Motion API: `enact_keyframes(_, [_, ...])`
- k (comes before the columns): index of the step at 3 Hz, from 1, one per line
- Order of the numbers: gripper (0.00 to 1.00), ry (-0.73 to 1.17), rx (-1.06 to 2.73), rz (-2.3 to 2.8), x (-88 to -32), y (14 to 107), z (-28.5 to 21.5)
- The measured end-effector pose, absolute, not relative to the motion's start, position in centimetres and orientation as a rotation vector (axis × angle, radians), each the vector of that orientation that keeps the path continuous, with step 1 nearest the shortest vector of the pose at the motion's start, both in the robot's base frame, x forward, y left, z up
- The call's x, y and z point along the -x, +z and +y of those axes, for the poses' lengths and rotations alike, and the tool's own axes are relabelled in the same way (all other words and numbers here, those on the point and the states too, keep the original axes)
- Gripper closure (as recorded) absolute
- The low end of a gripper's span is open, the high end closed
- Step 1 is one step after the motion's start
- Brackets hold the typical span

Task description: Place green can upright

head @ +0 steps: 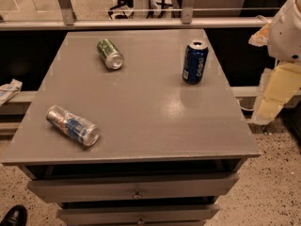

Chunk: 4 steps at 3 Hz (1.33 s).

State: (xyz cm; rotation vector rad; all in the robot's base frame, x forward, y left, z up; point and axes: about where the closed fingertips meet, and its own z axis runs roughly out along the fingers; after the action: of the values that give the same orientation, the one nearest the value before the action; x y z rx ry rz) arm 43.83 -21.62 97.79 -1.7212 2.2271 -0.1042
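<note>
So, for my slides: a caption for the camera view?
Green can lies on its side, back left on the table; gripper hangs beyond its right edge.

you see grey flat-topped cabinet (141,107) with two drawers (131,186), speckled stone floor (277,187) below, pale horizontal rail (141,24) behind.

green can (110,53): light marks, silver end | blue can (194,61): dark blue | silver can (73,125): blue and red label | table (150,121): grey | gripper (273,97), right of table: maybe pale yellow

We see shiny metal ends on the green can (109,53); the table top (150,107) is smooth with a slight sheen; the gripper (275,95), right of the table, looks matt cream plastic.
</note>
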Motion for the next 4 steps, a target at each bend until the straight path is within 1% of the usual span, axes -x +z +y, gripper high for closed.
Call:
enact_keyframes(1, [0.0, -0.079, 1.721, 2.224, -44.4, 97.5, -20.8])
enact_keyframes(2, [0.0, 0.03, 1.723, 2.208, -46.7, 96.5, -17.4])
enact_keyframes(3, [0.0, 0.209, 1.664, 2.229, -52.2, 95.2, -10.4])
enact_keyframes(4, [0.0, 0.374, 1.525, 2.277, -57.2, 94.5, -4.7])
